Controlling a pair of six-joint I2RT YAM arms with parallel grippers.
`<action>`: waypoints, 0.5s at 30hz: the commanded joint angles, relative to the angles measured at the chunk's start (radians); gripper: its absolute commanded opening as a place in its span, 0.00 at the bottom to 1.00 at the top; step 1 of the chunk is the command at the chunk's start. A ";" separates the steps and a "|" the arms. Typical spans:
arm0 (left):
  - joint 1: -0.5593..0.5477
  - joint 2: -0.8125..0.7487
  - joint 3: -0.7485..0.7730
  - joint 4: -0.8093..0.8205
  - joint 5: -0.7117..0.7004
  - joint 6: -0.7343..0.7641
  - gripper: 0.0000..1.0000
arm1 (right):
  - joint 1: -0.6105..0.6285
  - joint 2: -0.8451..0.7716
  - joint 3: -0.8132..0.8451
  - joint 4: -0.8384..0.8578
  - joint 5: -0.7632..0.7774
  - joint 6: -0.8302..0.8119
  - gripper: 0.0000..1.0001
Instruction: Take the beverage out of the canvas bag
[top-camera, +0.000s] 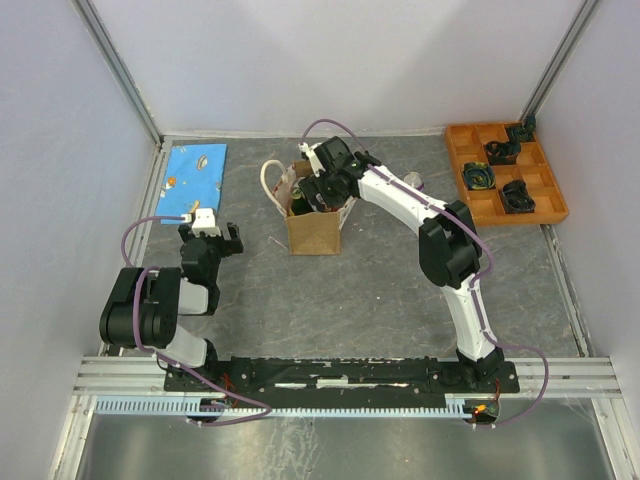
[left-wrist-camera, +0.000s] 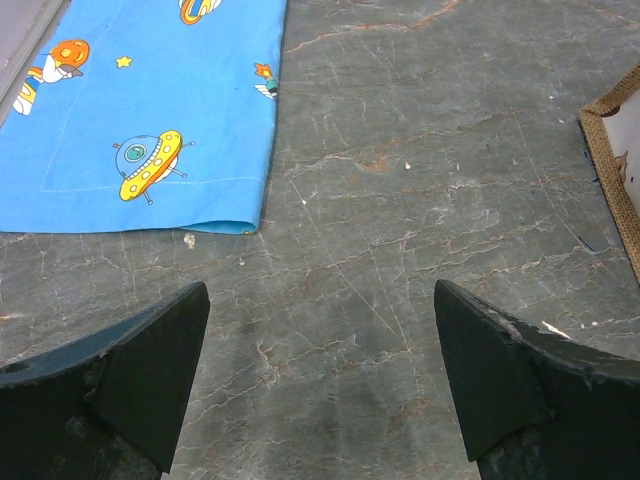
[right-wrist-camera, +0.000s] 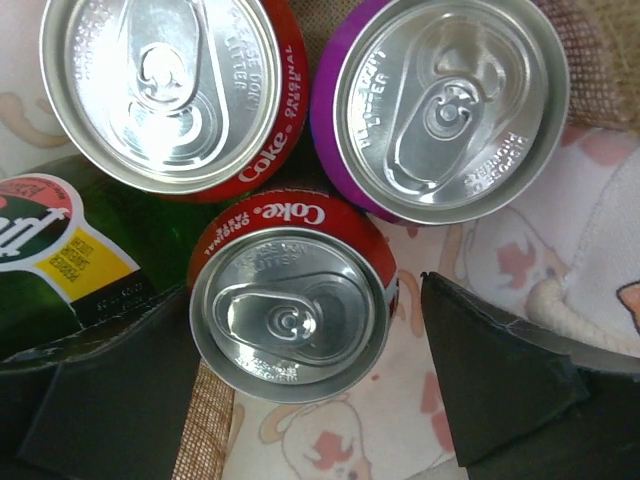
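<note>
The tan canvas bag (top-camera: 315, 232) stands mid-table with its white handles up, and my right gripper (top-camera: 310, 195) reaches down into its mouth. Inside, against the pale printed lining (right-wrist-camera: 500, 260), stand a red Coke can (right-wrist-camera: 290, 315), a second Coke can (right-wrist-camera: 170, 85), a purple can (right-wrist-camera: 445, 105) and a green bottle (right-wrist-camera: 60, 260). My right gripper (right-wrist-camera: 305, 340) is open and straddles the nearer Coke can: its left finger lies close against the can, its right finger stands a gap away. My left gripper (top-camera: 207, 222) hangs open over bare table (left-wrist-camera: 320, 350), left of the bag.
A blue space-print cloth (top-camera: 195, 170) lies at the back left, just ahead of my left gripper. An orange compartment tray (top-camera: 505, 170) with dark items sits at the back right. The bag's woven rim (left-wrist-camera: 610, 150) shows at the right edge of the left wrist view. Walls enclose three sides.
</note>
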 joint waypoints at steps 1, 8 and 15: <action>0.000 -0.002 0.021 0.029 -0.002 -0.008 0.99 | 0.002 0.029 0.047 0.022 0.017 -0.006 0.87; 0.000 -0.003 0.022 0.028 -0.003 -0.008 0.99 | 0.001 0.021 0.056 0.030 -0.009 -0.017 0.23; 0.000 -0.003 0.022 0.028 -0.002 -0.008 0.99 | 0.001 -0.062 0.059 0.039 -0.001 -0.030 0.00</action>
